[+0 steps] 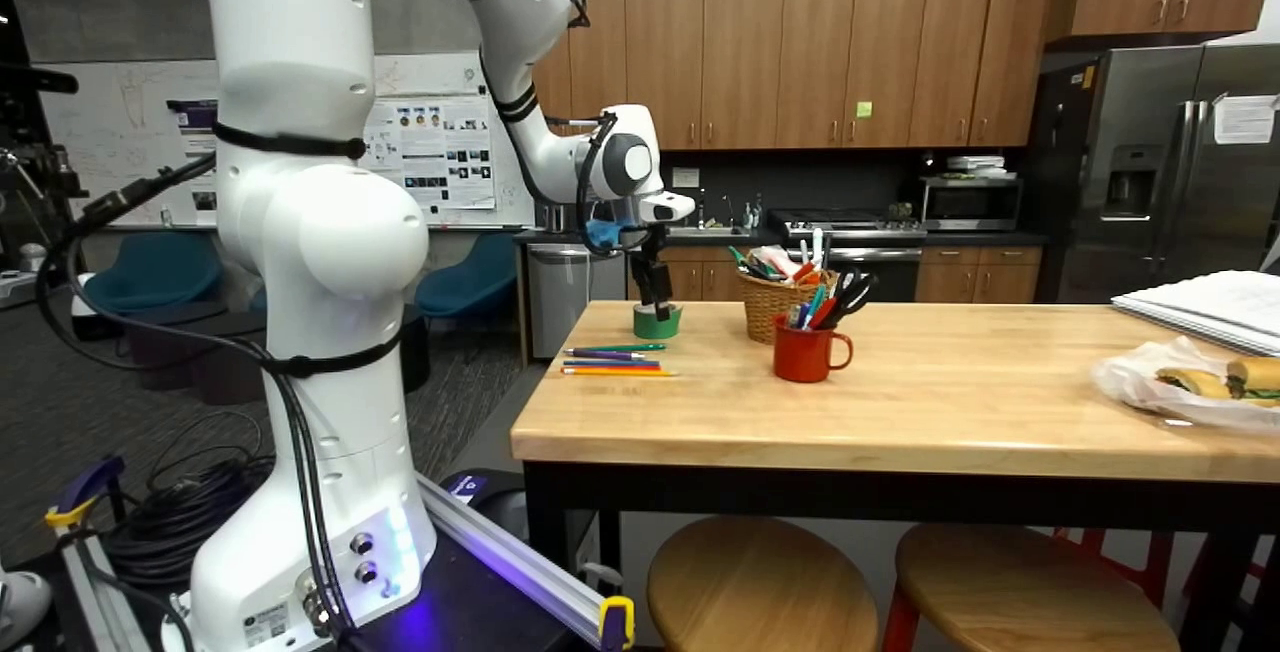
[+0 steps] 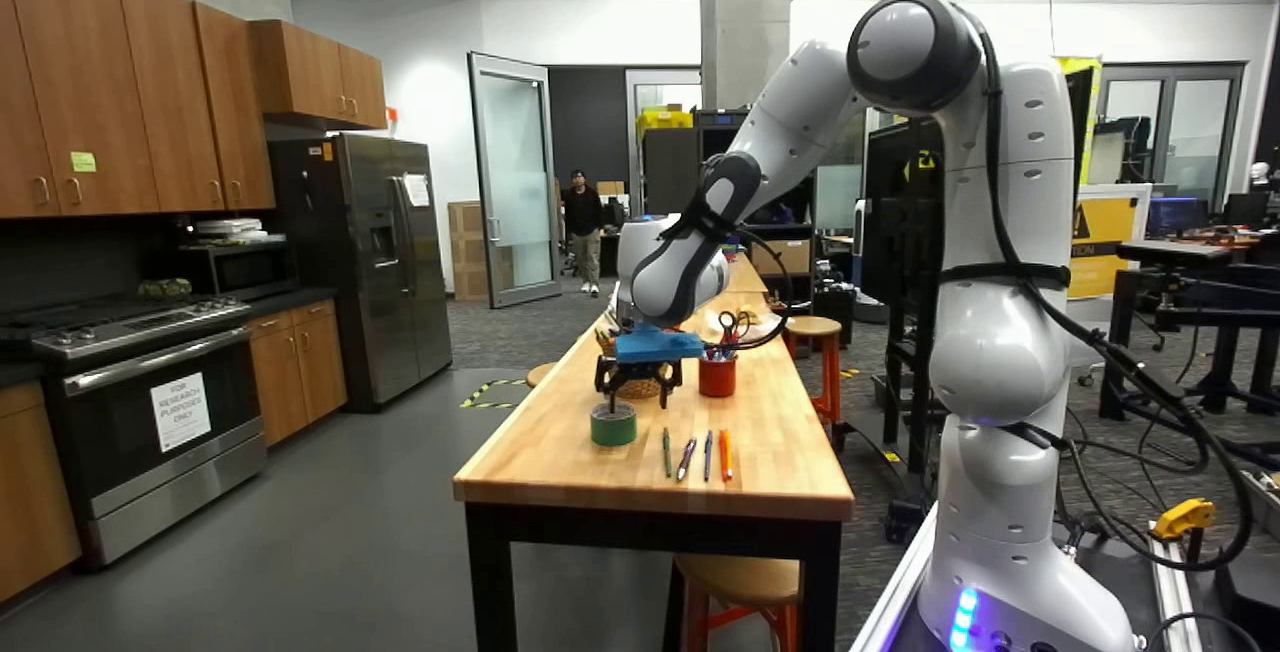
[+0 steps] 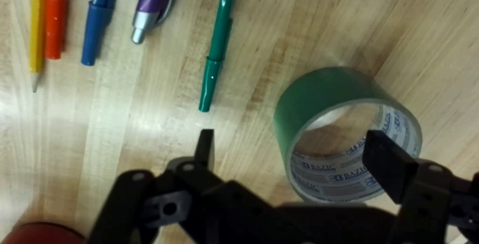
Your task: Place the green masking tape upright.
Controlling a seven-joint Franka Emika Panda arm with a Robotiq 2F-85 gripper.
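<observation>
Green masking tape point(image 2: 613, 429): on its flat side on the wooden counter point(image 1: 950, 362), hole up, near the green pen point(image 3: 217, 43) but not touching it. Tool point(image 3: 290, 139) spread wide, nothing held. In the wrist view one fingertip point(image 3: 389, 165) shows over the hole and part of the rim, the opposite one over bare wood outside the ring; whether the first is inside the hole or only above it, cannot tell.

Step in hand (judgement): lining up to pinch the ring's wall; not yet stood on its curved edge. Next move likely calls for lowering if needed, closing on that wall, then lifting and tipping.

Count: one roll of tape; five writing implements (yellow pencil point(image 3: 36, 30), orange-red pen point(image 3: 56, 19), blue pen point(image 3: 98, 19), purple pen point(image 3: 153, 4), the green one); one red mug point(image 1: 803, 360); one wicker basket point(image 1: 763, 304).
</observation>
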